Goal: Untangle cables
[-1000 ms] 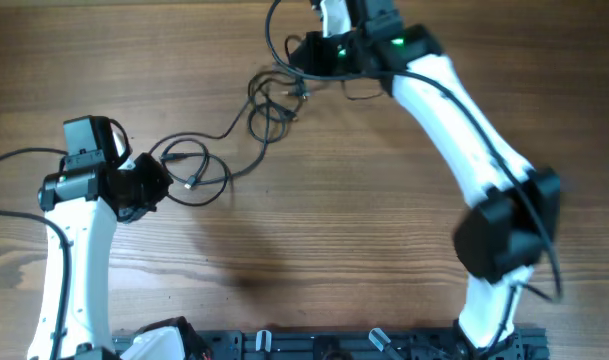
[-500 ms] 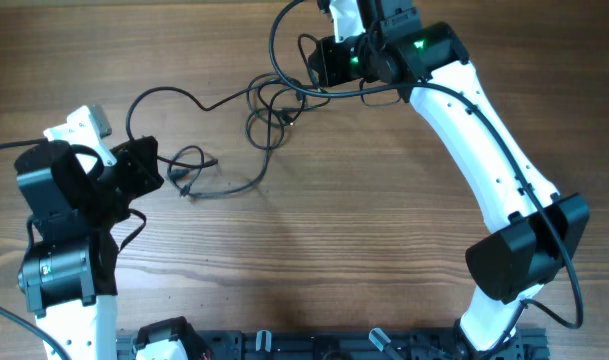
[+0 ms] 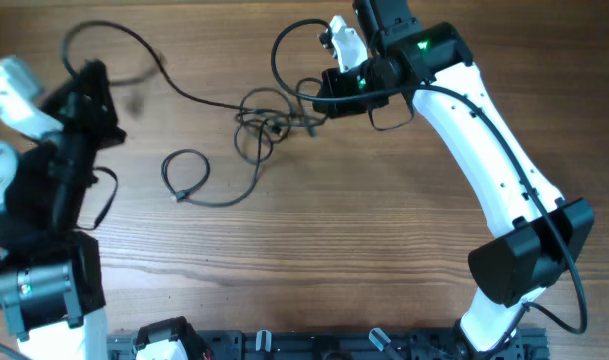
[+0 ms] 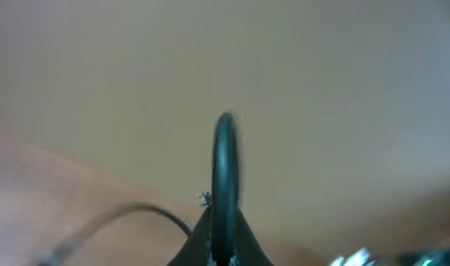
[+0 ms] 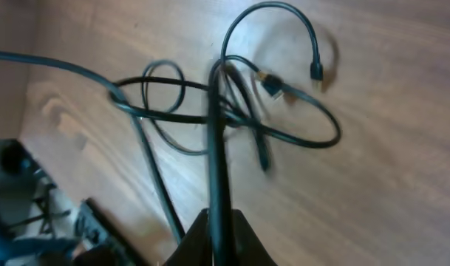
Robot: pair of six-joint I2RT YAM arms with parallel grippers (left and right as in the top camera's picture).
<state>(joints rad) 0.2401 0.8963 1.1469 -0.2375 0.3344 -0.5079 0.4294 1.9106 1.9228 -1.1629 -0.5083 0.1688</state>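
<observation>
Left gripper [image 3: 90, 90] is pinched on a single black cord [image 3: 164, 70] in the upper left of the overhead frame. The blurred left wrist view shows that cord arching up out of the closed fingers [image 4: 196, 251]. Right gripper [image 5: 217, 227], at upper centre of the overhead frame, is just opening on a strand. That strand runs straight into the cables [image 3: 266, 118], which lie knotted just left of it. One loose loop [image 3: 187, 172] with a small plug [image 3: 181, 196] lies on the wood below and left of the knot. A green light [image 3: 421, 45] glows on the right arm.

Half a second ago the left gripper sat lower, beside that loop. It has since risen toward the top left corner, drawing its cord into a long arc away from the knot, while the right gripper has shifted slightly down the frame.

Everything rests on a brown wooden table [image 3: 344, 230] with lengthwise grain, and a black rail [image 3: 384, 345] lines the bottom edge.
</observation>
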